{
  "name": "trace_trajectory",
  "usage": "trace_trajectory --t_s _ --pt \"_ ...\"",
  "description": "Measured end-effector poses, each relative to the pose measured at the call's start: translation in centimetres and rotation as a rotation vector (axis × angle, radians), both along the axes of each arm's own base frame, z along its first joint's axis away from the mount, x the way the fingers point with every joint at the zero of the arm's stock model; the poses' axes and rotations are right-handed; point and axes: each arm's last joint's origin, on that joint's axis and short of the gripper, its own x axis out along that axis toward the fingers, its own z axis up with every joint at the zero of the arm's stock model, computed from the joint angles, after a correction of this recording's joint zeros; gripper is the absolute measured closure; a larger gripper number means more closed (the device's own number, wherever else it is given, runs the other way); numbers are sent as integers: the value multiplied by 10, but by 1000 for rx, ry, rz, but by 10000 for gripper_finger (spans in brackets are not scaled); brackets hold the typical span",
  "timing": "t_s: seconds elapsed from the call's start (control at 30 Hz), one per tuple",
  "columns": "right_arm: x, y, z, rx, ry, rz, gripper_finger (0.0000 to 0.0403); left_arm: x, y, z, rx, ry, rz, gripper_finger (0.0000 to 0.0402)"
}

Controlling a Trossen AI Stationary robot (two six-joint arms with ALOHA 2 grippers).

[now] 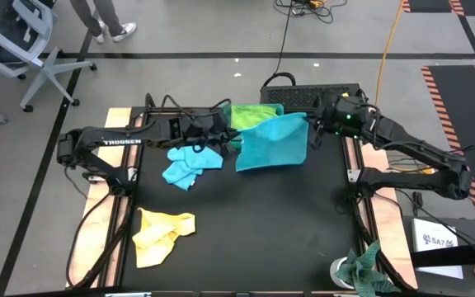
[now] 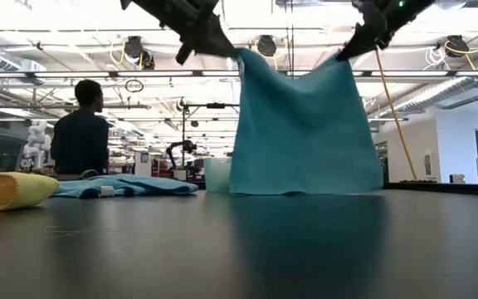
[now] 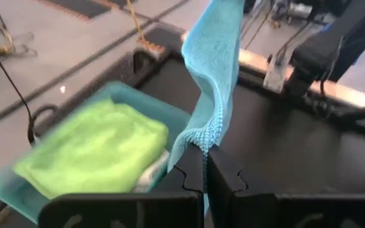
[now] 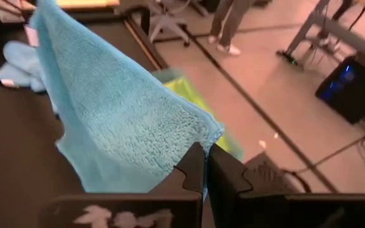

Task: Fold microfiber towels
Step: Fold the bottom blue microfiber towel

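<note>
A turquoise towel hangs spread between my two grippers at the far middle of the table. My left gripper is shut on one upper corner, my right gripper on the other. The towel's lower edge reaches the tabletop. A lime green towel lies folded in a teal tray behind it. A light blue towel lies crumpled on the table below my left arm. A yellow towel lies crumpled near the front left. My left gripper pinches the turquoise towel's upper corner by its stitched hem between its two fingers, coming slanting down from the table's left. The cloth hangs below it as a sheet. My right gripper pinches the other upper corner between its two fingers, slanting down from the table's right. The top edge sags a little between the two holds.
A mottled green-and-white rag lies at the front right corner. Cables and a dark box sit behind the far edge. A person sits beyond the table. The black tabletop in front of the hanging towel is bare.
</note>
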Motion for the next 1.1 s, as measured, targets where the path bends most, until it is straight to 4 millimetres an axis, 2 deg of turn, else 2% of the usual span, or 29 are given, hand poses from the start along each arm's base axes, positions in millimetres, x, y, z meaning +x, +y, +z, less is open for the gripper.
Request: trace_trajectory --t_s 0.17,0.27,0.33,0.5,0.6,0.8,1.0,1.1 --pt "-3 2 23 -28 -54 9 403 -5 -1 28 52 -46 -14 401" --pt "-5 5 21 12 -25 29 403 -6 -5 33 66 -10 -34 401" --pt "-6 7 17 48 18 32 403 -7 -6 30 54 32 -36 401" --pt "-9 16 6 137 115 49 403 -10 -12 7 -24 193 -35 401" --pt "-9 25 1 213 153 63 403 -11 -20 2 -53 207 -46 401" --pt "-9 48 -14 438 207 138 403 -9 -41 -3 -116 226 -97 401" --pt "-3 71 -40 564 264 160 403 -7 -67 -4 -180 216 -133 401" --pt "-1 83 -55 639 283 176 403 -1 -82 -13 -211 241 -142 401"
